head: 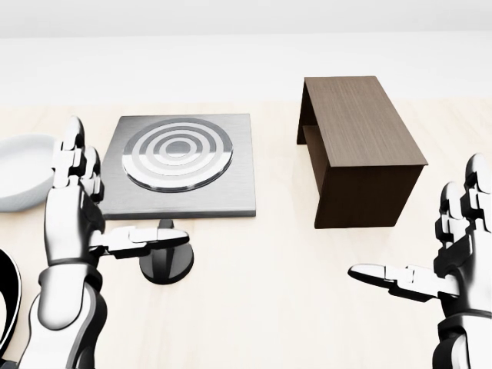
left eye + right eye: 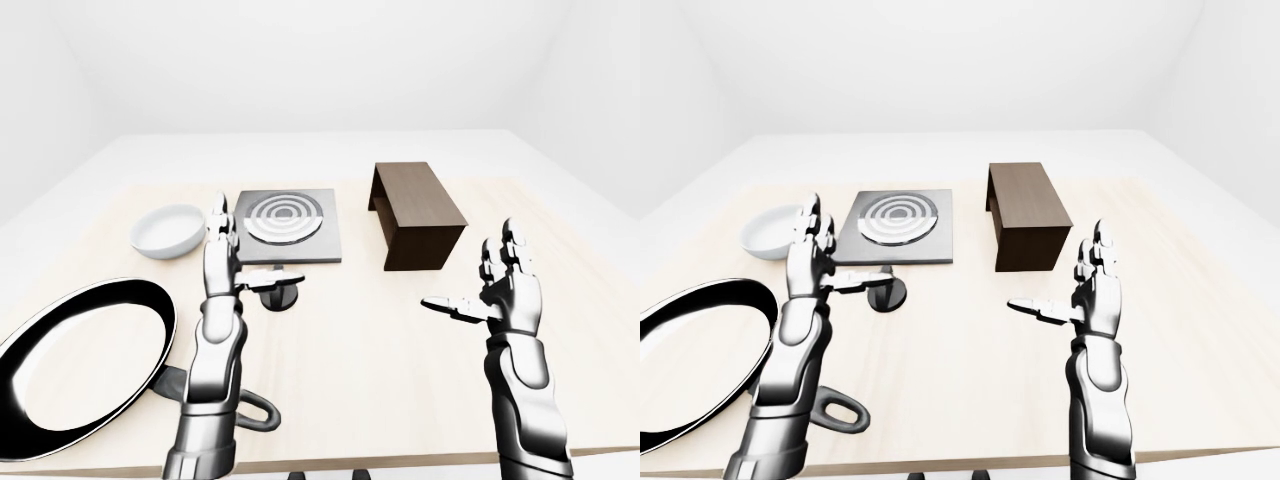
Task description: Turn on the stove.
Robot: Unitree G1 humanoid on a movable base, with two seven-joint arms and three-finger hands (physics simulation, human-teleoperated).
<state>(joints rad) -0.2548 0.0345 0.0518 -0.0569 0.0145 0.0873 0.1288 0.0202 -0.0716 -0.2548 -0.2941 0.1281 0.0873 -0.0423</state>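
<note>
Both arms rise from the bottom edge of the head view, forearms nearly upright. The left hand point(image 1: 73, 219) stands open, fingers pointing up and the thumb stretched out to the right. The right hand point(image 1: 453, 257) is likewise open, fingers up, thumb reaching left. Neither hand grips anything.

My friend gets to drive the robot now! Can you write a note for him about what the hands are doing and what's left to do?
Left hand: open, fingers up, thumb stretched over the dark round knob; whether it touches is unclear.
Right hand: open, holding nothing, below the brown wooden box in the head view.
Stove: grey plate with a ringed burner, just above the knob. White bowl to its left, black pan at lower left.
Done: left hand at the knob.
Left: grip and turn the knob, probably.
</note>
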